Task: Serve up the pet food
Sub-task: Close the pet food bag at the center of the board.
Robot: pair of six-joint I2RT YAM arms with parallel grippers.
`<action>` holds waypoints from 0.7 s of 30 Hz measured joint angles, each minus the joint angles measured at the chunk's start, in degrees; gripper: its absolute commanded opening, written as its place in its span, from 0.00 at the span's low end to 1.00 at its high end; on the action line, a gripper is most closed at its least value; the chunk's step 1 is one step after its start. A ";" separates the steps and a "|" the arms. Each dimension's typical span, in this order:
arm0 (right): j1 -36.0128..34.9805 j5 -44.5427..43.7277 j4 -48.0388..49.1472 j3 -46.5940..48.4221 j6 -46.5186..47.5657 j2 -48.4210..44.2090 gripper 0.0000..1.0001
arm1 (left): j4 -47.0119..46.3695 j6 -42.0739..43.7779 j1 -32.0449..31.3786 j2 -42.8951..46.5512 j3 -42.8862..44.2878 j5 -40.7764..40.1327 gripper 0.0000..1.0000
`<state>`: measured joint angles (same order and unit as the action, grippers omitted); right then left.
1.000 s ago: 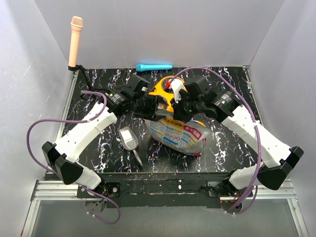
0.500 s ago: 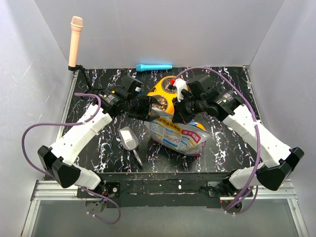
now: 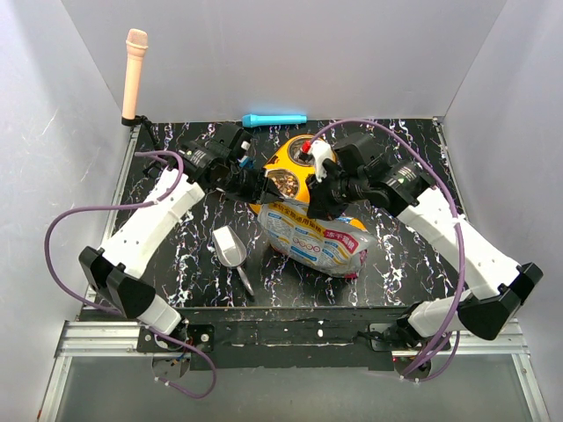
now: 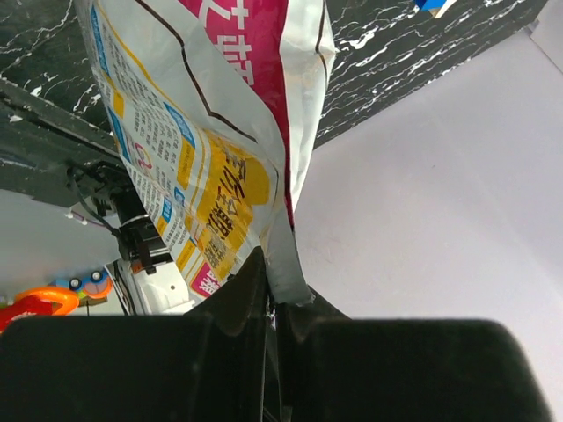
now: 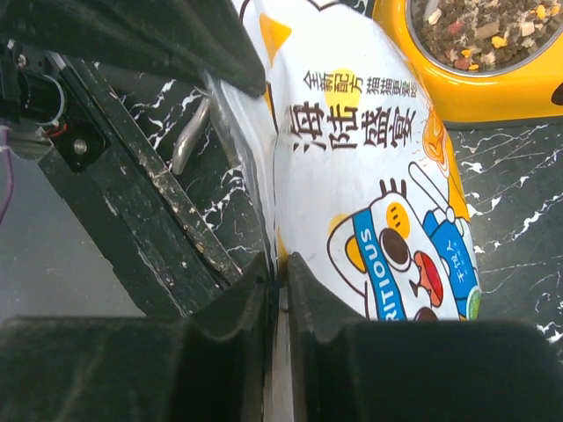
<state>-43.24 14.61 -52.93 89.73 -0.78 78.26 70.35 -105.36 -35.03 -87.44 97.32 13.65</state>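
Note:
The pet food [image 5: 479, 31] lies as mixed brown kibble in the yellow bowl [image 5: 493, 92], which in the top view stands behind the foil bag [image 3: 315, 239]. That white, blue and pink bag [image 5: 369, 158] lies on the black marble table between both arms. My left gripper [image 4: 274, 294] is shut on a thin edge of the bag [image 4: 202, 132] at its left end. My right gripper [image 5: 281, 268] is shut on the bag's sealed edge near the bowl. From above, the left gripper [image 3: 255, 186] and right gripper [image 3: 318, 200] flank the bag's top.
A grey scoop [image 3: 230, 248] lies on the table left of the bag. A blue tool [image 3: 274, 119] rests at the back edge. A beige microphone-like post [image 3: 134, 75] stands at the back left corner. White walls enclose the table.
The left gripper shifted slightly left and shut on the bag's edge. The bag stayed in about the same place on the table. The right arm barely moved.

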 measured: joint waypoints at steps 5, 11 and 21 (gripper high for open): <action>0.02 -1.16 -0.26 -2.56 0.13 -3.26 0.28 | 2.80 0.11 0.85 -1.46 2.08 1.46 0.00; 0.00 -3.72 -1.03 -3.98 1.75 -6.08 0.01 | 4.02 0.13 1.18 -2.86 3.78 2.32 0.00; 4.02 5.62 0.59 -6.58 -0.07 -6.49 0.17 | 3.96 0.31 2.05 -2.86 3.19 4.07 0.00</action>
<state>-39.22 20.23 -52.34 83.15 -0.84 71.77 74.30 -105.06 -32.97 -90.30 100.51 17.72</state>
